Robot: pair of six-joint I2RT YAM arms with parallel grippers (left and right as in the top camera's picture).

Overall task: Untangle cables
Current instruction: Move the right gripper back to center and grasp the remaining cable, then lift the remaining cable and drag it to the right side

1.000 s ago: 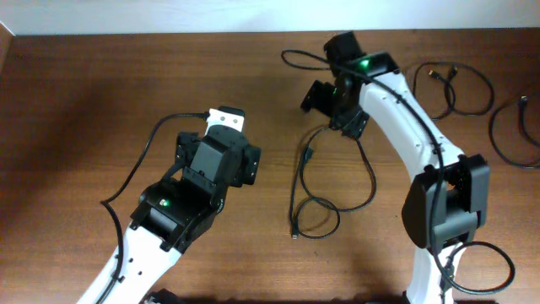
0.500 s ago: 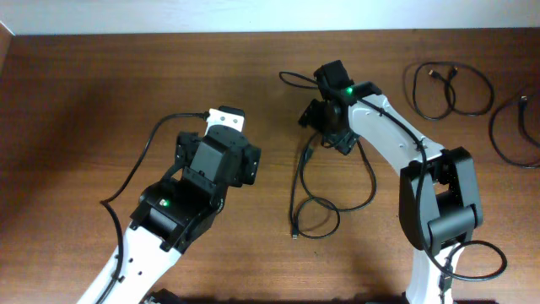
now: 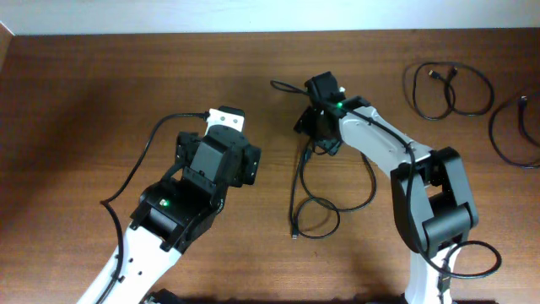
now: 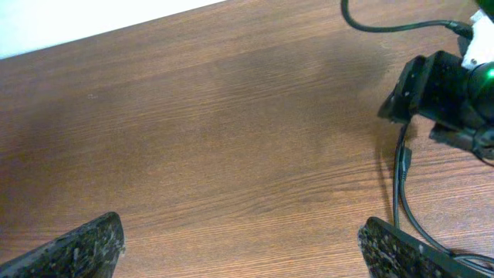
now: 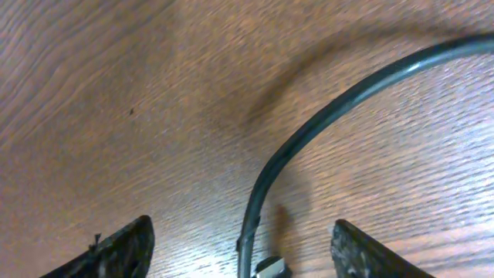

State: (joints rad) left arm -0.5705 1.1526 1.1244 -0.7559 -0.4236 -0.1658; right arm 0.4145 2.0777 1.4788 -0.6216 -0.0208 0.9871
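Note:
One thin black cable [image 3: 302,173] lies mid-table, running from under my right gripper down to a loop [image 3: 333,207] and a plug at the bottom. My right gripper [image 3: 315,127] is low over its upper stretch. In the right wrist view this gripper [image 5: 243,251] is open, with the cable [image 5: 309,131] and a small silver plug [image 5: 270,268] between its fingers, touching neither. My left gripper [image 4: 243,251] is open over bare wood to the left, holding nothing. Its view shows the right gripper [image 4: 440,93] and the cable [image 4: 401,185].
Two more coiled black cables lie apart at the back right, one [image 3: 447,89] near the far edge and one [image 3: 515,131] at the right border. The left arm [image 3: 169,211] fills the near left. A thicker arm lead [image 3: 135,169] curves beside it.
My right gripper has moved left and nearer, down onto the middle cable, and its jaws have narrowed somewhat. This gripper's own lead loop shifted left. The left arm has not moved.

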